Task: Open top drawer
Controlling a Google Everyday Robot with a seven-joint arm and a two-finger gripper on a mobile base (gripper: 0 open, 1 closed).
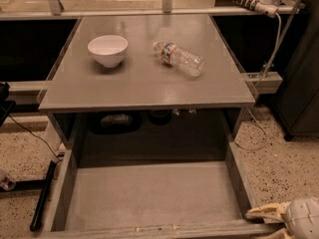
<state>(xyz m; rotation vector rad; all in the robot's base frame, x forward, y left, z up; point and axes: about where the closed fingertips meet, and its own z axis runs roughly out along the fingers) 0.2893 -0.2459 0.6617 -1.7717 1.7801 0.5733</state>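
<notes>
The top drawer (pixel 149 195) is pulled far out from under the grey cabinet top (pixel 144 78). Its deep plain grey inside shows, with dark items at its back. Its front edge runs along the bottom of the view; the front face and handle are hidden. My gripper (pixel 266 218) is at the bottom right corner, beside the drawer's front right corner, with pale fingers pointing left.
A white bowl (pixel 107 50) and a clear plastic bottle (pixel 178 58) lying on its side rest on the cabinet top. A black stand (pixel 42 195) lies on the speckled floor at the left. A cable (pixel 259 128) hangs at the right. Dark items sit deep under the top.
</notes>
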